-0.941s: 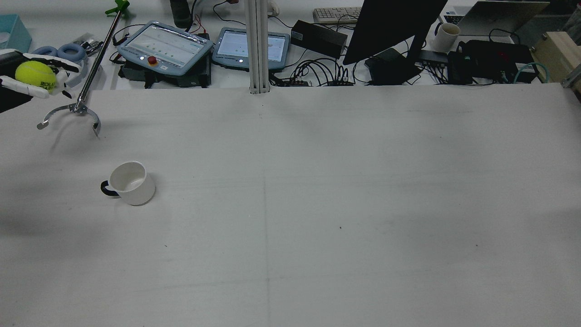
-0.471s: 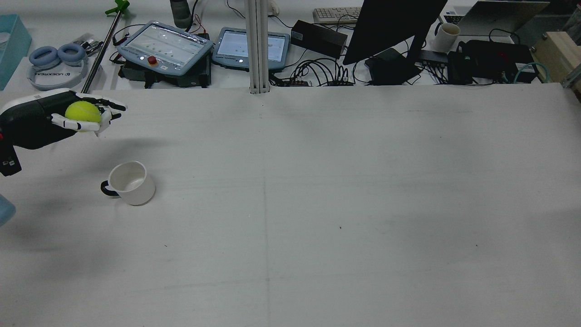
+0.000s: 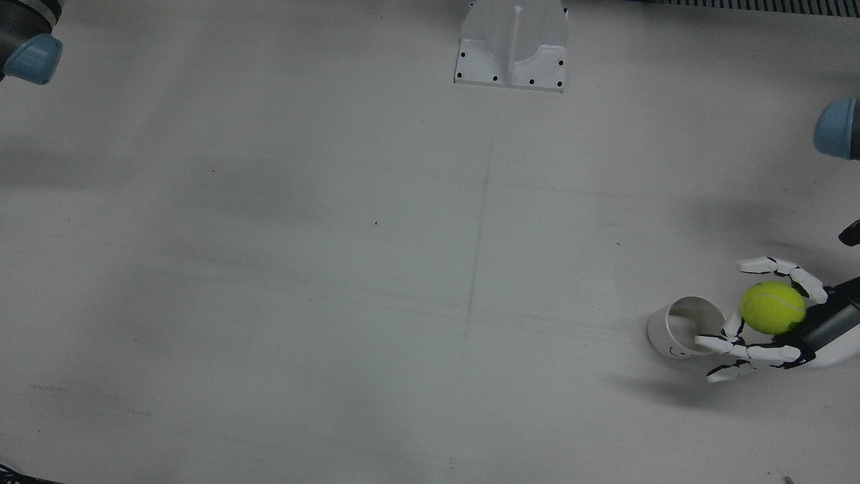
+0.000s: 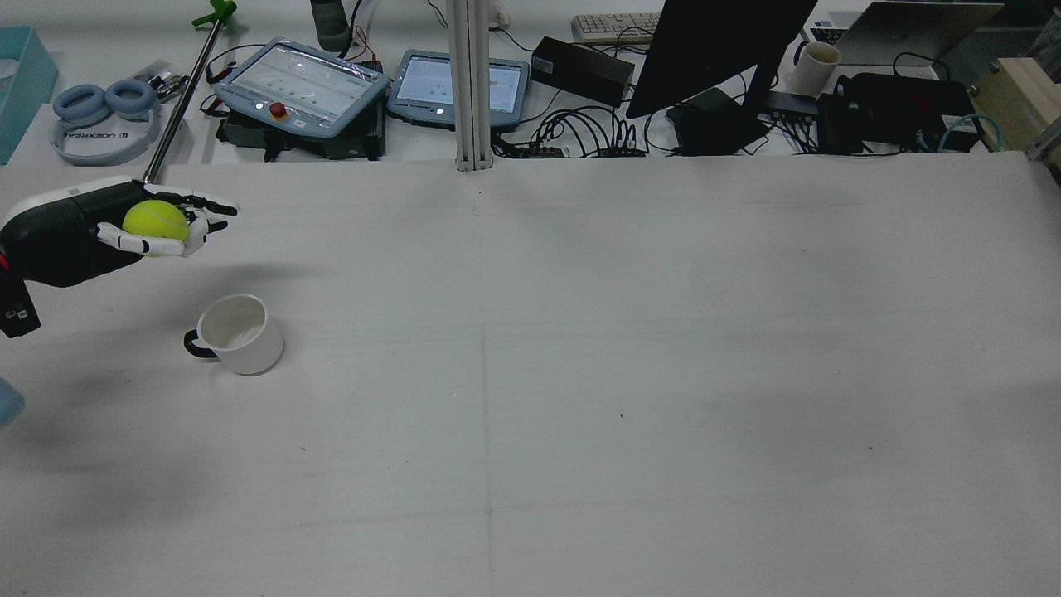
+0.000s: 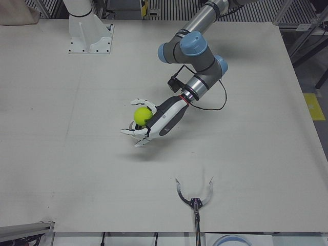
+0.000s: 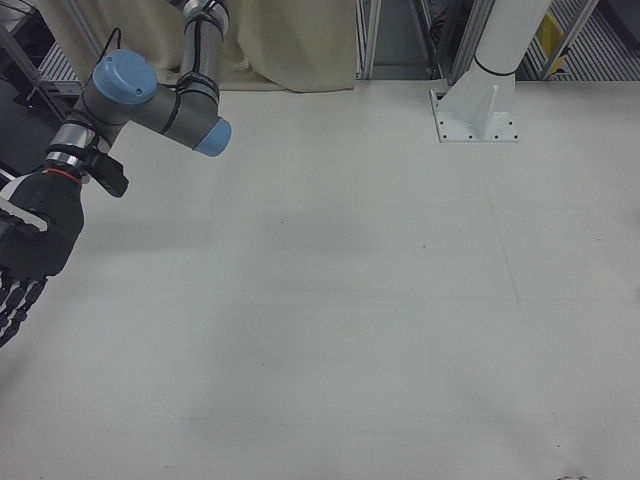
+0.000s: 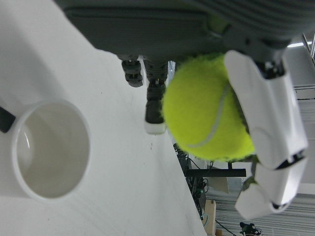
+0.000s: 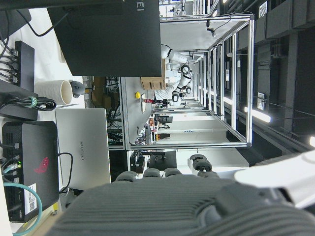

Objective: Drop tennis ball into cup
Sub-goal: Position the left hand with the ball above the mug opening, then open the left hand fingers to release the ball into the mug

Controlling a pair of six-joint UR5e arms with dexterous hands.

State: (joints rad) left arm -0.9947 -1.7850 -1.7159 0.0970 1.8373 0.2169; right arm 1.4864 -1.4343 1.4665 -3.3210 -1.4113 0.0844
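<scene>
One tennis ball (image 4: 155,219), bright yellow-green, is sitting in the left robot hand (image 4: 124,225), whose white fingers (image 3: 785,270) are curling around it from both sides. It's hanging in the air over the far-left part of the counter (image 4: 580,373), not touching the surface. In the front view the ball is showing just beside the rim of the cup (image 3: 685,327), and a couple of fingertips are reaching over the cup's mouth. The cup is a white mug with a dark handle (image 4: 196,347), standing upright on the counter, mouth up and nothing inside as far as the left hand view is showing.

The right robot hand (image 6: 30,250) is hanging way over at the other side, well apart from all this, fingers pointing out sideways and apparently carrying nothing, but I can't tell how far apart they are.

A metal grabber claw on a rod (image 5: 194,195) is lying at the counter's far edge, beyond the left hand.
</scene>
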